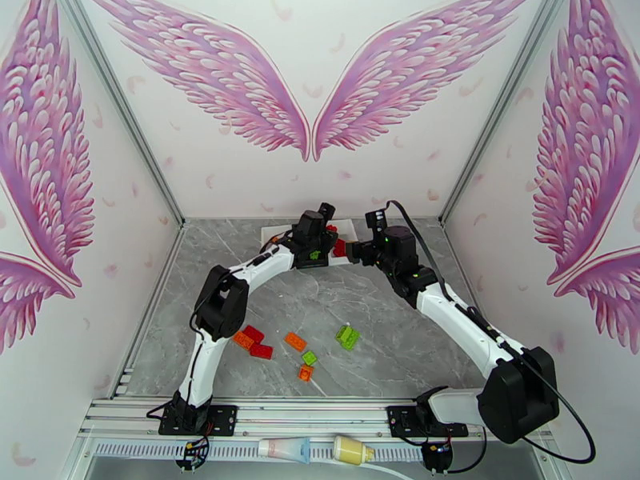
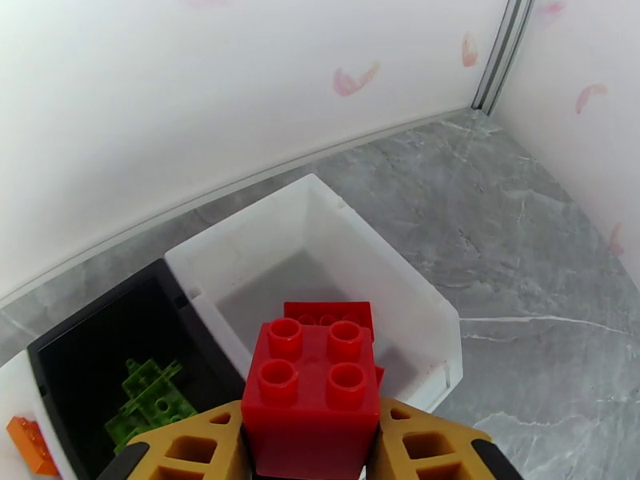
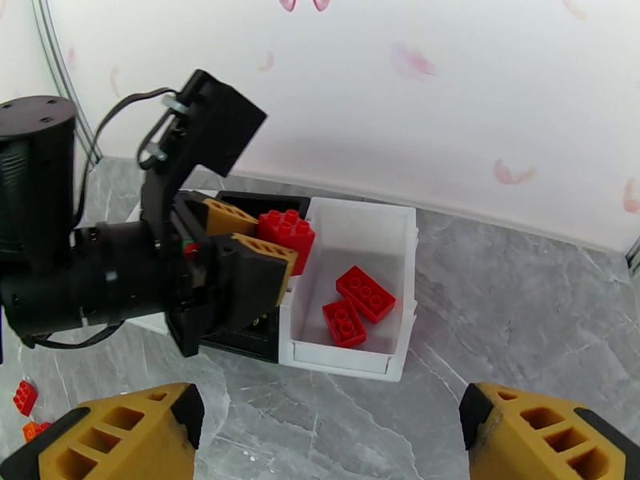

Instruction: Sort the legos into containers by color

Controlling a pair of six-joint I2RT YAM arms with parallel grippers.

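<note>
Left gripper (image 2: 312, 446) clamped on red four-stud plastic brick (image 2: 310, 394), poised over white open plastic box (image 2: 416, 314) just ahead; two red bricks (image 3: 356, 306) lie inside, matching colour. Right gripper (image 3: 332, 426) nearby, spread wide, empty.

Bright, even, diffuse light, soft shadows, sharp focus — slight wide-angle bending at the edges.

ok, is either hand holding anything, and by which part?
Left hand holds a red four-stud brick, fingers pinching its two opposite side walls. Right hand is open, empty.
</note>
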